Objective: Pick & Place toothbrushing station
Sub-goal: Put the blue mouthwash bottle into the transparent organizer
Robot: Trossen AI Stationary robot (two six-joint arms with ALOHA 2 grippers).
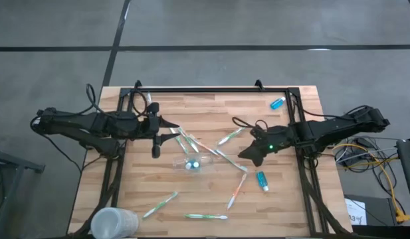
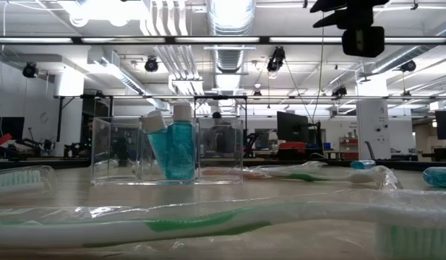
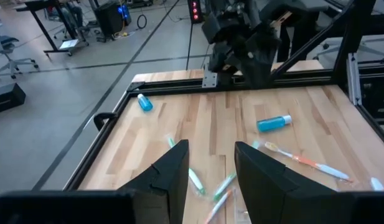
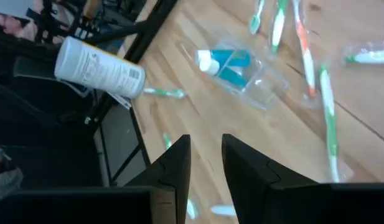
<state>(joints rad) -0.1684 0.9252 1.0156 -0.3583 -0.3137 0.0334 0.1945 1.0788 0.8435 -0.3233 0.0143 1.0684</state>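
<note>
Two blue tubes (image 2: 172,148) are already standing in the little clear holder (image 1: 195,164) in the middle of the table (image 1: 284,206), leaning against each other with their white caps up, so I'd guess the small stuff is going in first. Everything else is scattered around it on the wood: a fan of green and white toothbrushes (image 1: 185,141) just behind the holder, an orange one (image 1: 236,190) off to the right, a couple more green ones (image 1: 206,216) near the front edge, plus one loose blue tube (image 1: 262,180) to the right and another (image 1: 278,102) way up in the far right corner. The left gripper (image 1: 155,136) hovers over the brush pile on the left, fingers (image 3: 173,174) clearly apart with nothing between them, looks to me like it's lined up to grab one of those brushes. The right gripper (image 1: 252,154) hangs just right of the holder, fingers (image 4: 174,165) parted a little with bare table showing in the gap, so it's holding nothing either. A big white canister stands upright at the front left corner, and nobody's touching it. Plenty left to do, I'd say, and those wrapped brushes look slippery and flat to pinch.
</note>
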